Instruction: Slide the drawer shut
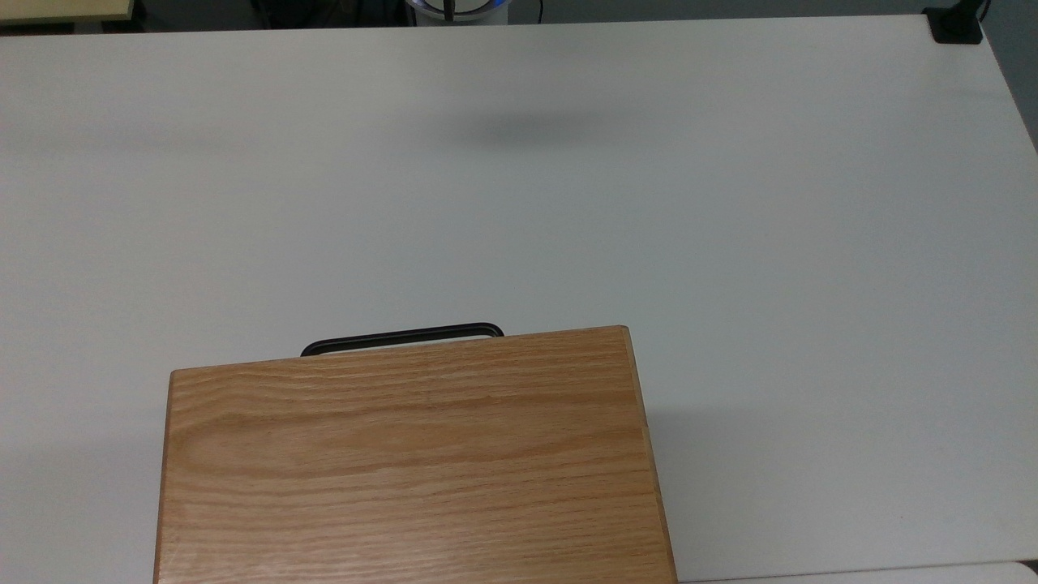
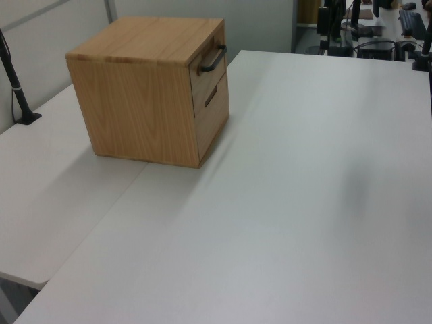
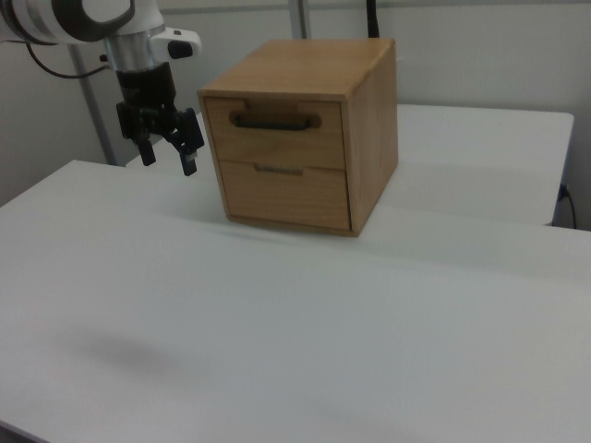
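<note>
Claw (image 3: 169, 152) hangs empty with fingers spread, at nine o'clock of the drawer (image 3: 275, 132) in the right view; the drawer looks shut, so the arm should retreat clear of its handle (image 3: 274, 121).

Cabinet (image 1: 413, 462) cut off at top view's bottom.

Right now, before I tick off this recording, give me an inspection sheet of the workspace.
Surface: white table, bare around the cabinet.
Job's things: drawer with black bar handle sits flush in the oak cabinet; it looks closed. A second drawer front lies below it.
Clutter: nothing seen on the table.
End effector: end effector hangs in the air at the right view's left, apart from the drawer, holding nothing, fingers spread.
Cables: dark cable on a post at the left view's left.
Surroundings: wall panels, equipment behind the table.
</note>
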